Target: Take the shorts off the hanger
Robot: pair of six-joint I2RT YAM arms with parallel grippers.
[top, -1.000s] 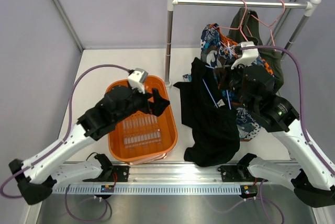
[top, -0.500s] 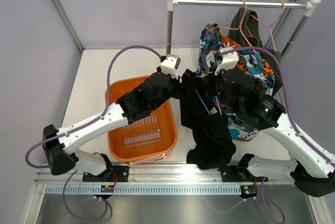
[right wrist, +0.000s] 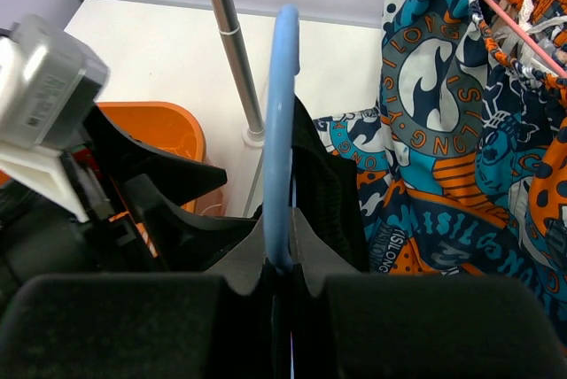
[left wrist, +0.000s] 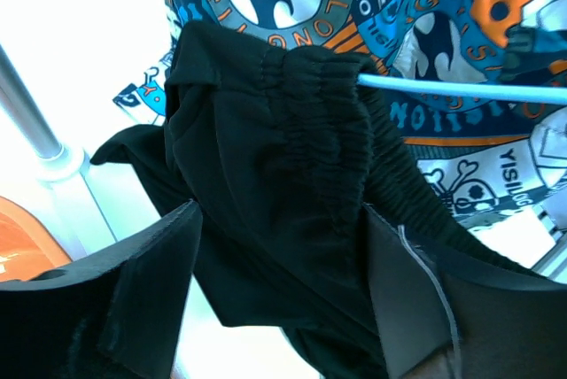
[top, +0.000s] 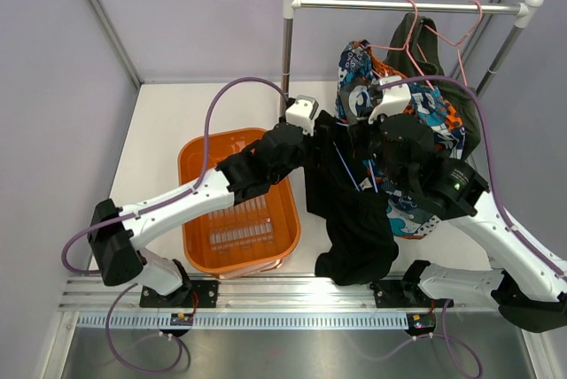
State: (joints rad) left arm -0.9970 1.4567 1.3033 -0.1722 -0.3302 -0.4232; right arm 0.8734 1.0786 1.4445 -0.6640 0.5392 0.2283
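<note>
My left claw [left wrist: 282, 215] stands apart, its two fingers on either side of the gathered waistband of the black shorts [left wrist: 292, 131], not yet pinching. My right claw [right wrist: 279, 259] is clamped on the blue hanger [right wrist: 282, 131], whose loop rises up the middle of the right wrist view.

In the top view the shorts [top: 354, 211] hang in the centre of the frame, just right of the orange basket [top: 239, 220], and trail down toward the lower middle. Behind them, to the upper right, a patterned garment [top: 416, 122] hangs from the rail [top: 407, 5].

I judge the cloth light, limp and a little slick. It will sag and bunch, not hold a shape. The elastic band is the thickest, firmest part, so that is where I would bite, close beside the hanger bar [left wrist: 461, 89] at the right of the left wrist view. A thin fold lower down would likely slide out. The band may cling to the bar, so the hanger needs holding firm.
</note>
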